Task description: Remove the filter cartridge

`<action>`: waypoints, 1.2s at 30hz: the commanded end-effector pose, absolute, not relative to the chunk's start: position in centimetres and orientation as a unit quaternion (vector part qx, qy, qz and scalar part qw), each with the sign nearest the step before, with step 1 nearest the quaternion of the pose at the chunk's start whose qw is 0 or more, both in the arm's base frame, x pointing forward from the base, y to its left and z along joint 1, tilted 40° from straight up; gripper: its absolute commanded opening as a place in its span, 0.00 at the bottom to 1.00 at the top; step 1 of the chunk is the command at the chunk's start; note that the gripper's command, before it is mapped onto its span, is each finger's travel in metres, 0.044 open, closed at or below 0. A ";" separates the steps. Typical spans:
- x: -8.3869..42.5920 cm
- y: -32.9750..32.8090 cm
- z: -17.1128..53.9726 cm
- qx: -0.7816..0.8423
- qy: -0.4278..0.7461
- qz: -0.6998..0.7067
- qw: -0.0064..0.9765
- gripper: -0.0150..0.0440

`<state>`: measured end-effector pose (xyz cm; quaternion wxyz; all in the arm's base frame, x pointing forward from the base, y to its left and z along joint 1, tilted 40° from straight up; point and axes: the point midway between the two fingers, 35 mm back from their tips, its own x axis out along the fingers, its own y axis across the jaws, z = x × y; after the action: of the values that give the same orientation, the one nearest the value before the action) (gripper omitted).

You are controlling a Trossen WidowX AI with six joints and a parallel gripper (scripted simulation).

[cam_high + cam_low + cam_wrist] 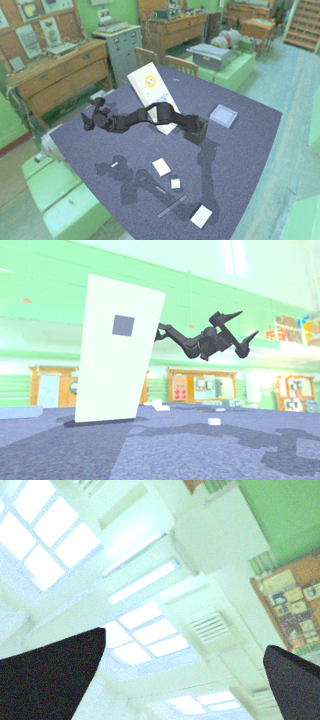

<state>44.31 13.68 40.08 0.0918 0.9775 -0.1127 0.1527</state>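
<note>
The filter cartridge (pixel 150 81) sits flush in the upper part of the cream service panel (pixel 144 85), ringed in yellow, with two small slots on its pale face. The panel stands tilted on the blue desk (pixel 232 160). From the exterior view only its back shows, with a grey square patch (pixel 123 325) high up.

The tray (pixel 223 115) lies on the desk off to one side of the panel, well apart from the cartridge.

The arm (pixel 165 113) rises from its dark base (pixel 197 130) beside the panel's foot, crosses in front of the lower panel and stretches out level, away from the cartridge. Its gripper (pixel 89 111) hangs high above the desk with the fingers (pixel 228 316) spread wide, pointing up and outward, pinching nothing. The wrist view shows only the two dark fingertips against ceiling lights.

Small white blocks (pixel 161 166) and thin strips lie scattered on the desk's near part.
</note>
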 end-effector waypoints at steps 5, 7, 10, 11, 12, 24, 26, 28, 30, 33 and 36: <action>44.7 11.2 39.8 0.970 -0.146 0.127 0.146 0.71; 45.2 10.3 39.7 0.962 -0.145 0.114 0.202 0.62; 45.8 8.8 39.5 0.943 -0.141 0.092 0.286 0.49; 46.1 8.3 39.4 0.935 -0.139 0.084 0.315 0.44; 46.3 7.6 39.3 0.923 -0.136 0.074 0.351 0.44; 47.0 -1.9 36.4 0.684 -0.037 -0.041 0.728 0.44; 46.7 -3.5 35.8 0.633 -0.011 -0.055 0.772 0.44; 46.2 -5.3 35.2 0.583 0.016 -0.067 0.809 0.44; 45.7 -6.9 34.6 0.534 0.045 -0.075 0.841 0.44; 44.6 -9.2 33.7 0.467 0.085 -0.081 0.876 0.44; 43.7 -10.7 32.8 0.434 0.108 -0.086 0.890 0.44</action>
<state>44.93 -8.96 33.13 0.8674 0.4831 0.0815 -0.0866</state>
